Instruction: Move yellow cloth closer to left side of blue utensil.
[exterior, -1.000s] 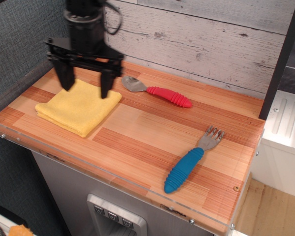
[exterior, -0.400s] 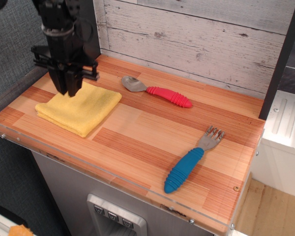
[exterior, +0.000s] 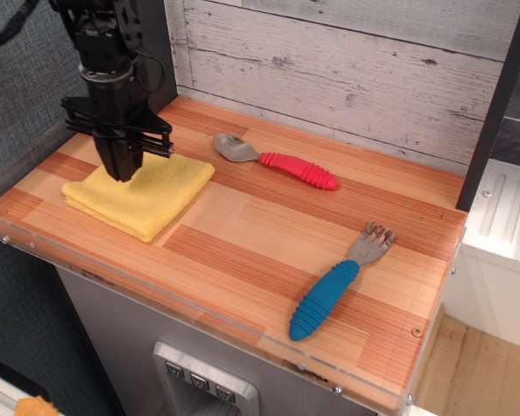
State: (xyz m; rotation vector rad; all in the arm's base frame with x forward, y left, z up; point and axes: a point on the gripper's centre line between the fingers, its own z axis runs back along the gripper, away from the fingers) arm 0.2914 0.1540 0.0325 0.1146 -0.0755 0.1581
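Note:
The yellow cloth (exterior: pixel 143 195) lies folded and flat at the left end of the wooden counter. The blue utensil (exterior: pixel 329 295), a fork with a grey head and a ribbed blue handle, lies at the front right, far from the cloth. My gripper (exterior: pixel 121 173) stands upright over the cloth's back-left part. Its black fingers (exterior: pixel 121 158) are closed together, and their tips rest on the cloth's top layer. The cloth is not lifted.
A metal spoon with a red ribbed handle (exterior: pixel 299 169) lies at the back middle, just right of the cloth. A grey plank wall (exterior: pixel 347 69) runs along the back. The counter's front edge (exterior: pixel 199 316) has a clear plastic lip. A dark post (exterior: pixel 494 104) stands at the right.
The gripper's fingers were spread wide over the cloth's back edge. They have closed together, and the gripper has shifted left and come down onto the cloth. The cloth, fork and spoon have not moved.

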